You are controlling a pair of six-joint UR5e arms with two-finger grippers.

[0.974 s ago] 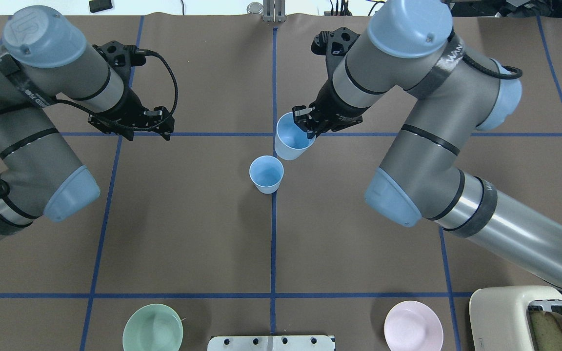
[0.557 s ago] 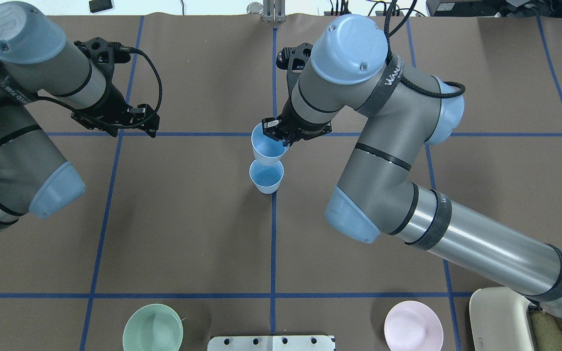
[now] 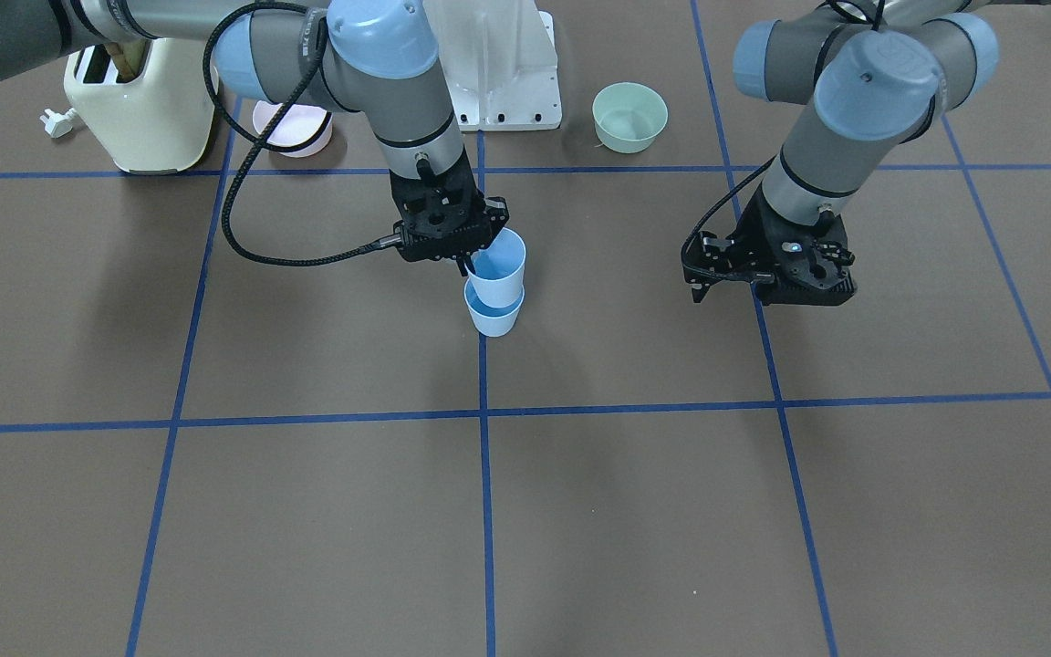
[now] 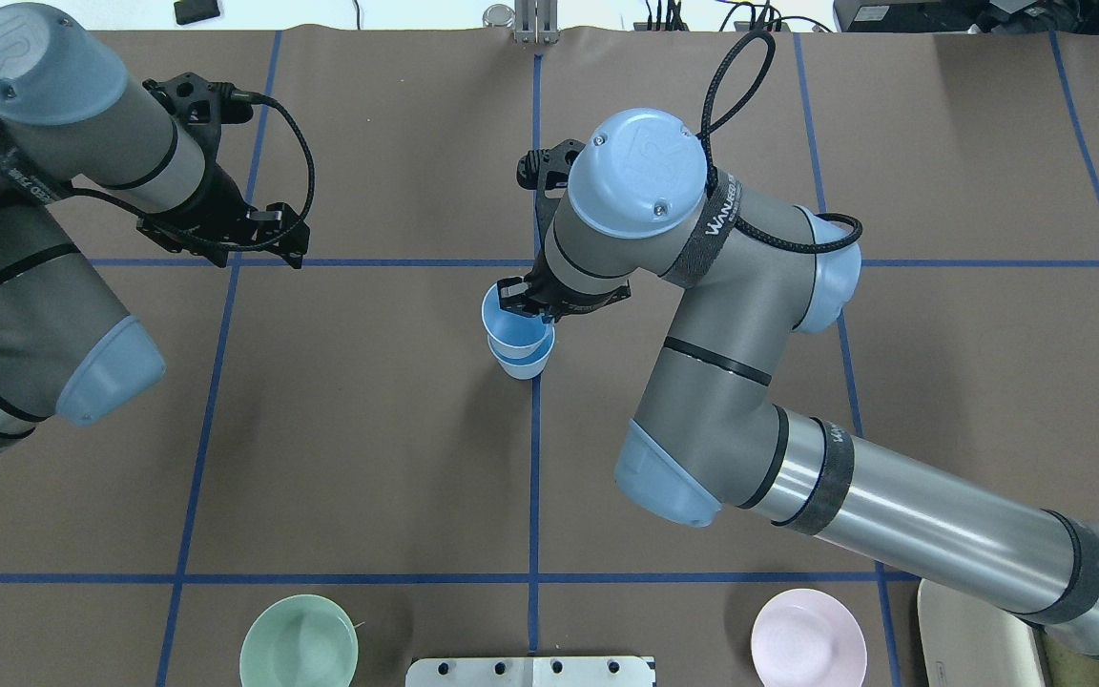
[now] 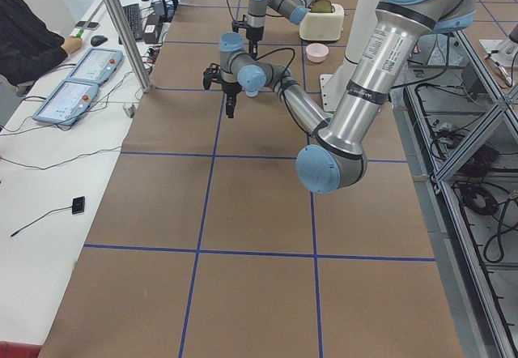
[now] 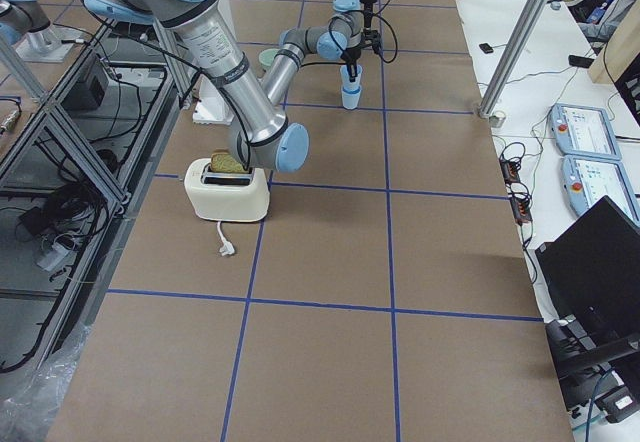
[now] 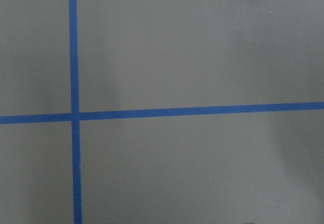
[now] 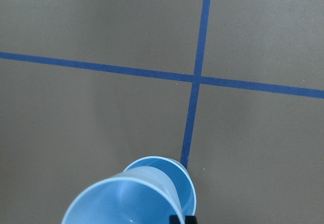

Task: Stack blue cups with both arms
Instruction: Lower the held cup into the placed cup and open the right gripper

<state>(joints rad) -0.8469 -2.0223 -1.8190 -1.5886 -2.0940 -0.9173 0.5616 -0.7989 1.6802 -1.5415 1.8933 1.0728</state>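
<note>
upper cup [image 3: 500, 263] lowered into lower cup [image 3: 493, 321], right end effector [image 3: 474, 265] clamped on its rim

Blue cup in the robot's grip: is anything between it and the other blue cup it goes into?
Nothing visible does. The right gripper holds one small pale-blue plastic tumbler by its rim directly over the second pale-blue tumbler, its base at that one's open mouth.

Upper blue cup [image 8: 124, 201] cut by the right wrist view's bottom edge, lower cup [image 8: 177, 178] mostly behind it.
</note>
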